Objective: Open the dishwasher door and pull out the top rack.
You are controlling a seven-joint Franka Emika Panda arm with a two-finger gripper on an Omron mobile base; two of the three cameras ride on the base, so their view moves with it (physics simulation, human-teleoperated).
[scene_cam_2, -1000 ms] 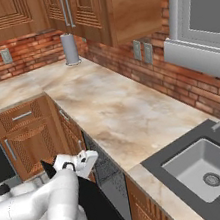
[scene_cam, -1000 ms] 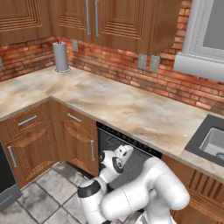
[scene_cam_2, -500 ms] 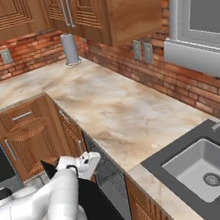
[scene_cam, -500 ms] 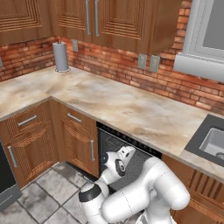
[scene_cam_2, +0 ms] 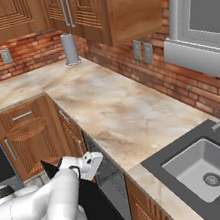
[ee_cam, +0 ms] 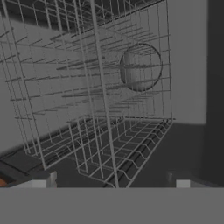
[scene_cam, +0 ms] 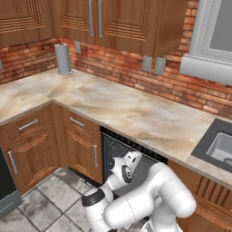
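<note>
The dishwasher door (scene_cam_2: 97,205) is a black panel swung down and open below the counter. Inside the dark opening sits the top rack (ee_cam: 109,100), a basket of thin grey wire; its grid (scene_cam: 118,147) also shows just under the counter edge. My gripper (ee_cam: 113,181) stands open right in front of the rack's wires, with nothing between its fingertips (ee_cam: 43,179). Seen from the base, the gripper (scene_cam: 134,157) reaches into the upper part of the opening, and from the other side the gripper (scene_cam_2: 94,162) sits above the lowered door.
A marble counter (scene_cam: 136,113) runs above the dishwasher, with a sink (scene_cam_2: 205,164) to the right. Brown cabinet doors (scene_cam: 79,147) flank the opening on the left. A paper towel roll (scene_cam: 63,59) stands at the far corner. A round grey disc (ee_cam: 141,67) sits on the dishwasher's back wall.
The hand has moved down and in toward the dishwasher opening. The jaws have stayed open.
</note>
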